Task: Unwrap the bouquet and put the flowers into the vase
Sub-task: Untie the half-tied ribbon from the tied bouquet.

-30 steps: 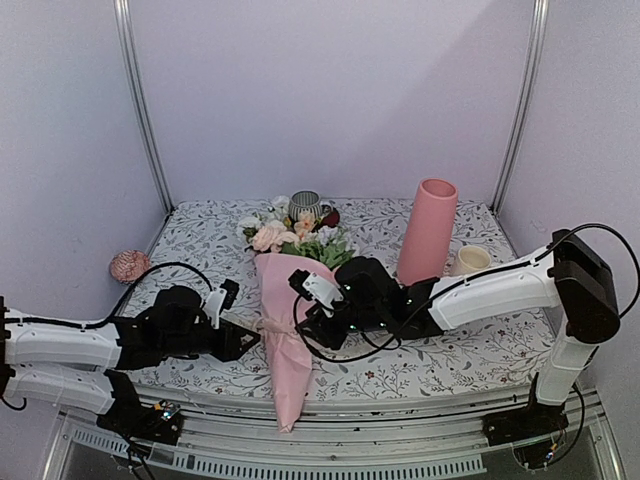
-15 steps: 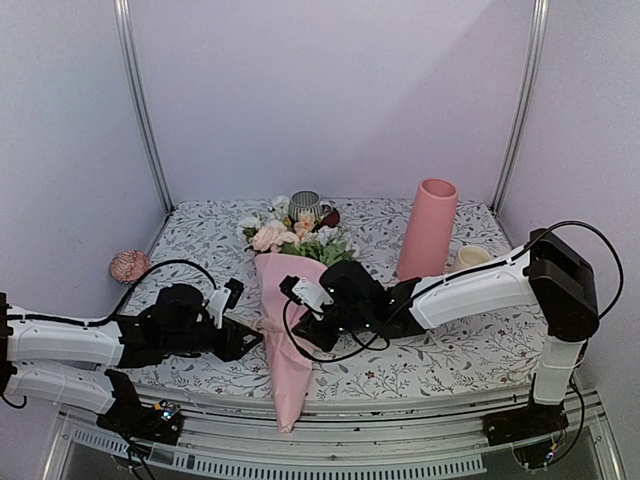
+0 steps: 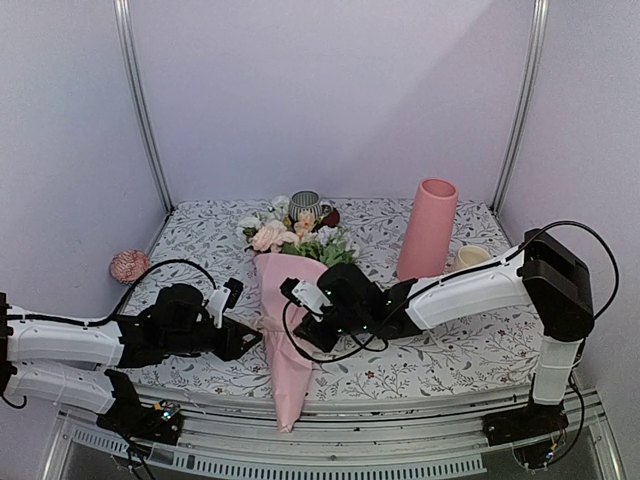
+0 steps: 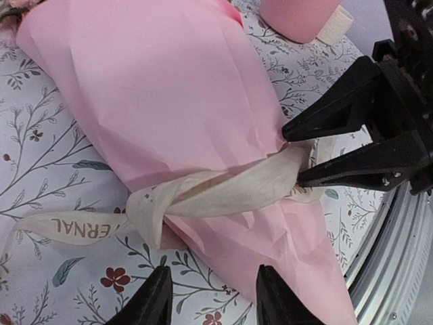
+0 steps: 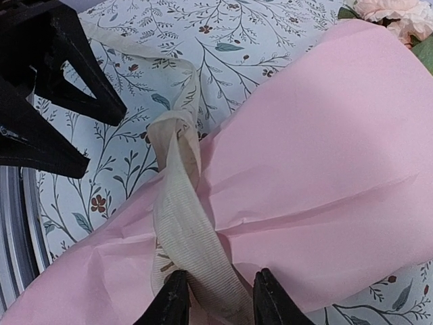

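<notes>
In the last second my right arm has stretched further from the right edge of the overhead view toward its middle. My right pincer (image 5: 216, 298) now sits at the cream ribbon (image 5: 177, 203) that binds the bouquet (image 3: 285, 330). Its jaws stand part apart with the ribbon running between them; whether they already pinch it I cannot tell. My left arm has barely moved. It lies low along the lower left of that view, and the left pincer (image 4: 213, 291) is open and holding nothing, just beside the knot and the paper's edge.

I take this to mean the unwrapping is only beginning: the tie is still on and the paper still rolled.

My right forearm runs nearly level over the counter (image 3: 460, 355), its elbow upright at the right edge. The bouquet lies in the centre, with its flowers (image 3: 290, 235) toward the top and its paper tail hanging past the bottom edge. The vase (image 3: 428, 230) stands upright right of centre, well apart.
</notes>
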`<state>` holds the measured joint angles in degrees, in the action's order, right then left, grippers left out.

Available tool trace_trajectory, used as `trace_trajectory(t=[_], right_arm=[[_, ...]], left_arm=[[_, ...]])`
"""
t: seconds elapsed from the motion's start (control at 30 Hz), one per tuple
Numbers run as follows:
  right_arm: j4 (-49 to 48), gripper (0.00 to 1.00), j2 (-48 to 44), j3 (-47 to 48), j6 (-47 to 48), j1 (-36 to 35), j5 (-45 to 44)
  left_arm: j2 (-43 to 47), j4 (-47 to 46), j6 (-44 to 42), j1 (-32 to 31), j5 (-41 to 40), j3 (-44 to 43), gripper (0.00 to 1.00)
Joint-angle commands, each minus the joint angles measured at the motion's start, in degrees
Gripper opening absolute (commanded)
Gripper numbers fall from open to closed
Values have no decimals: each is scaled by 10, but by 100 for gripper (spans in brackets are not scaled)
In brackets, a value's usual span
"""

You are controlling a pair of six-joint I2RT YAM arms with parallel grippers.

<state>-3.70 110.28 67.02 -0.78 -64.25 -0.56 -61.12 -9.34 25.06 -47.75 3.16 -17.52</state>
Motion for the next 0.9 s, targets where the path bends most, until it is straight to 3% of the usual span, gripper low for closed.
trace_trajectory(t=[0.0, 0.23, 0.43, 0.67, 0.87], right_arm=[[14, 36, 18, 18, 2, -5, -6], [15, 29, 29, 18, 2, -6, -22], [4, 4, 1, 33, 2, -5, -59], [-73, 3, -93, -56, -31, -6, -161], [-79, 3, -144, -124, -95, -6, -270]], left_arm=[[0, -8, -7, 6, -6, -8, 45], [-1, -10, -4, 6, -5, -7, 44], [1, -8, -7, 6, -5, -11, 44], [4, -2, -6, 6, -8, -13, 44], [9, -1, -5, 6, -9, -9, 44]])
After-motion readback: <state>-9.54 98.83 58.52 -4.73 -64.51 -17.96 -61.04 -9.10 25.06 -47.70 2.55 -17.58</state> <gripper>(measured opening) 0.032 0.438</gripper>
